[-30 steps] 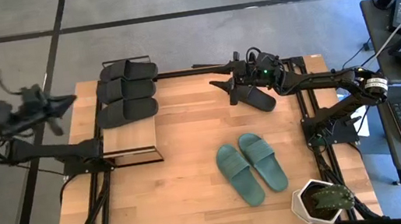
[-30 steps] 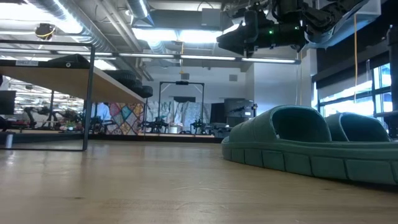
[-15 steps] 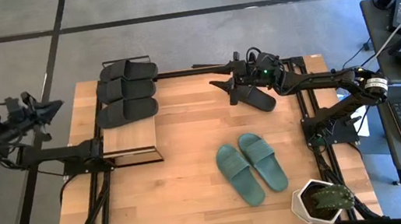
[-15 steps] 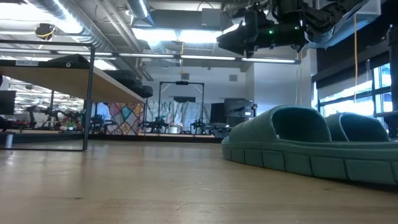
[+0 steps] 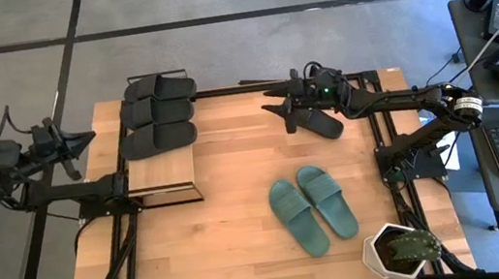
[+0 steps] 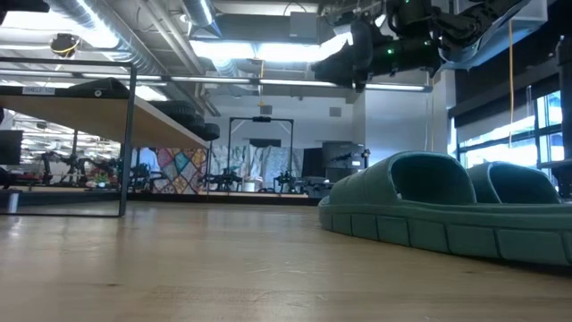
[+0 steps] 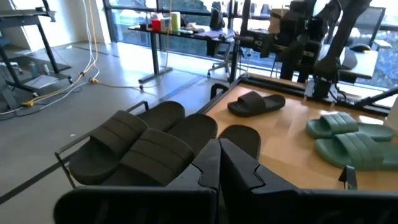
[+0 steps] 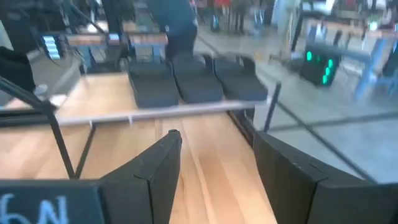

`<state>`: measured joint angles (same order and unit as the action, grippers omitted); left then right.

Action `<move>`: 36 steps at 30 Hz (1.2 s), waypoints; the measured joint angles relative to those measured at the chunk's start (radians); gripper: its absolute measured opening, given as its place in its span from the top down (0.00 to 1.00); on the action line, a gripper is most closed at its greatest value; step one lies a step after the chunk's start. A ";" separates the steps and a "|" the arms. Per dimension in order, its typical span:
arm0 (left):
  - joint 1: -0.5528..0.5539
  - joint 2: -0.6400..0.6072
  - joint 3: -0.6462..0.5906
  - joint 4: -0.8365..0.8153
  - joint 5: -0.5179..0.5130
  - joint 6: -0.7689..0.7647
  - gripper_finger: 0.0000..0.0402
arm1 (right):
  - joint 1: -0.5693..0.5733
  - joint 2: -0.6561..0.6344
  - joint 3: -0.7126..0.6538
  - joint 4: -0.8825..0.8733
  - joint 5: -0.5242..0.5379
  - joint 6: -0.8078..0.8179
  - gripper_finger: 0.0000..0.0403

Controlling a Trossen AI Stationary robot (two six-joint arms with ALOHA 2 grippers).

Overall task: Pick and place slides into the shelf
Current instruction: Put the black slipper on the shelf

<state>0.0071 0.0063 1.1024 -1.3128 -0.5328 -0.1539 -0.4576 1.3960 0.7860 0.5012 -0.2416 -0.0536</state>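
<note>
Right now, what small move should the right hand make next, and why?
Probably lower the open right hand onto the lone black slide beneath it: three black slides already sit on the shelf, and this one lies loose.

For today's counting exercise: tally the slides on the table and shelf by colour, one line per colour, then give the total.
Black slides: 4, three on the shelf at, and one on the table at
Teal-green slides: 2, at and
Total: 6
</note>
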 joint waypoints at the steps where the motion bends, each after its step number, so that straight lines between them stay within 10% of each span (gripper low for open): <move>1: 0.000 0.000 -0.001 -0.001 0.000 0.000 1.00 | 0.000 0.000 0.000 -0.023 0.019 0.008 0.50; 8: 0.000 0.000 0.000 -0.044 0.000 -0.001 1.00 | 0.000 0.000 -0.001 -0.163 0.198 0.125 0.50; 36: 0.000 0.000 0.000 -0.093 -0.001 0.000 1.00 | 0.000 0.000 -0.001 -0.102 0.248 0.051 0.50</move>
<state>0.0071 0.0063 1.1027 -1.4059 -0.5343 -0.1539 -0.4576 1.3960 0.7853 0.3992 0.0067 -0.0026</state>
